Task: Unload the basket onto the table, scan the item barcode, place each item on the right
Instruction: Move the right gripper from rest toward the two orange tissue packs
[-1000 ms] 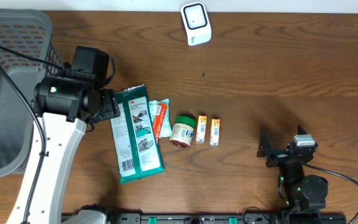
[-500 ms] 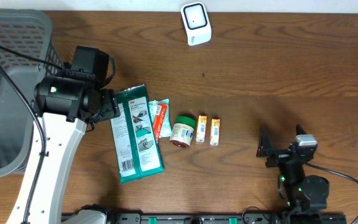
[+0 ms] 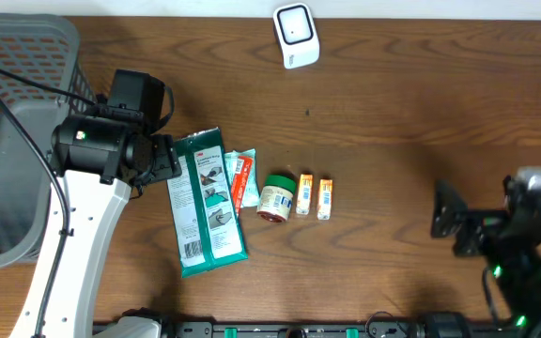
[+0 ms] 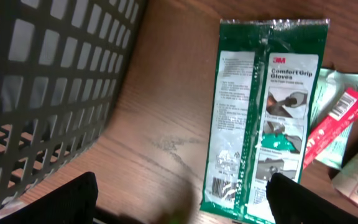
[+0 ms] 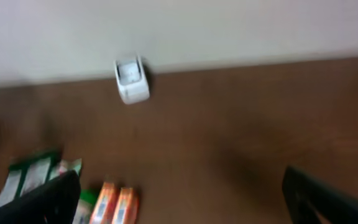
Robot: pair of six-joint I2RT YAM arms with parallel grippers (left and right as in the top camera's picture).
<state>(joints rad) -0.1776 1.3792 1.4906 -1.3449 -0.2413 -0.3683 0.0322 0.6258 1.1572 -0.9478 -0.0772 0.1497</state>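
Left gripper (image 3: 164,160) is noted spread wide with nothing held; its dark fingers (image 4: 61,199) are seen at the lower corners of the wrist view. It is placed at the left edge of the green glove packet (image 3: 207,202), which is laid flat, printed side up, on the wooden table (image 3: 421,103). A barcode is seen near one corner of the packet.

Right gripper (image 3: 455,225) is likewise held wide and empty, well apart to the right; its wrist view is blurred.

A grey mesh basket (image 3: 7,141) is set at the left edge. Right of the packet are lined up a pale sachet (image 3: 242,178), a green-lidded jar (image 3: 276,198) and two orange boxes (image 3: 315,197). The white scanner (image 3: 296,36) is stood at the far edge.
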